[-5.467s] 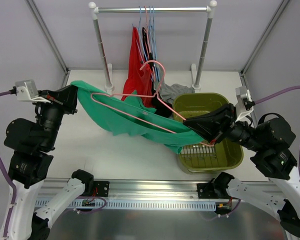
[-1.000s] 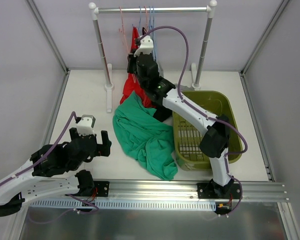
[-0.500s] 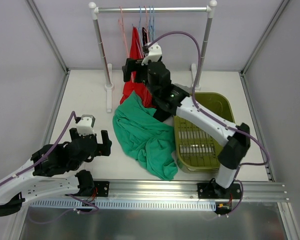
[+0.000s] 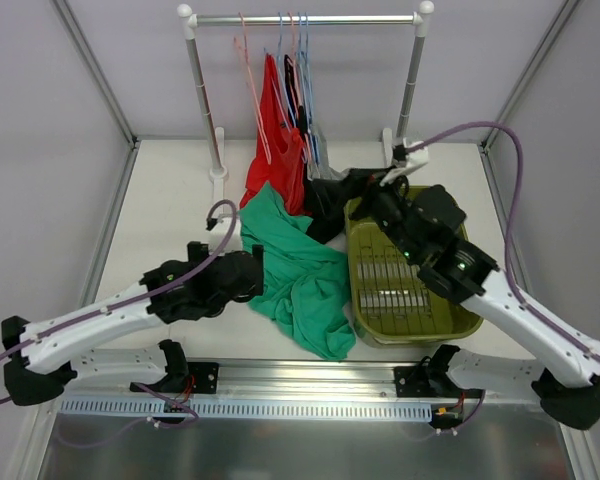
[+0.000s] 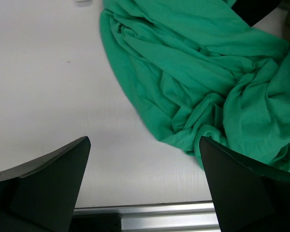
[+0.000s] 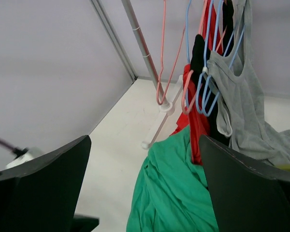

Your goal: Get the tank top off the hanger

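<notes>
Top view, garment: the green tank top (image 4: 295, 275) lies in a crumpled heap on the worktop (image 4: 170, 200), between the left tool (image 4: 252, 275) and the olive basket (image 4: 420, 336), its far edge against the clothes hanging from the rail (image 4: 300, 18).
Top view, hanger: a pink hanger (image 4: 250, 90) hangs bare on the rail (so the removal looks done).
Top view, right arm: the right tool (image 4: 348, 185) points toward the rack, near the dark hanging clothes and holding nothing.
Left wrist, tool: the left tool (image 5: 143, 145) is spread wide and empty, poised over the near edge of the tank top (image 5: 198, 82), where the cloth meets bare worktop (image 5: 48, 87).
Left wrist, handling: it is thin, limp jersey with deep folds, so it looks light and likely to drape and drag. A pinch on a raised fold or a hem should hold better than one on flat cloth.
Right wrist, tool: the right tool (image 6: 145, 140) is released, with nothing between its fingers.
Right wrist, rack: the pink hanger (image 6: 162, 63) is bare, a red garment (image 6: 195, 121) and a grey top (image 6: 241, 96) hang beside it, and the tank top (image 6: 174, 193) lies below them.
</notes>
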